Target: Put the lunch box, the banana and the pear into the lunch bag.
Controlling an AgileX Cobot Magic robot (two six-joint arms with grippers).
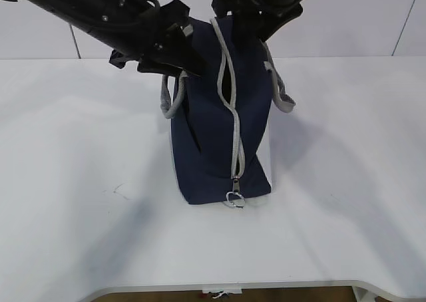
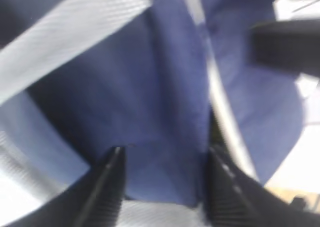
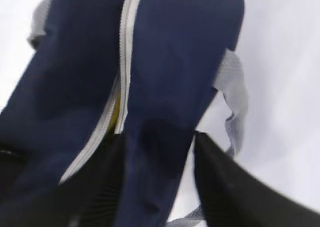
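The navy lunch bag (image 1: 213,136) stands mid-table, its grey zipper (image 1: 234,116) partly open at the top, the ring pull (image 1: 234,199) low at the front. My left gripper (image 1: 181,59) is at the bag's top left; in the left wrist view it (image 2: 165,152) is open, with navy fabric (image 2: 150,97) between the jaws. My right gripper (image 1: 256,26) is at the top right; in its wrist view it (image 3: 159,137) is open astride the right flap (image 3: 175,77). A yellow sliver (image 3: 116,112) shows through the zipper gap. The lunch box, banana and pear are otherwise hidden.
The white table (image 1: 80,149) lies all round the bag. Grey handles hang on both sides, the left handle (image 1: 174,102) and the right handle (image 1: 281,92). The table's front edge (image 1: 266,285) runs along the bottom of the exterior view.
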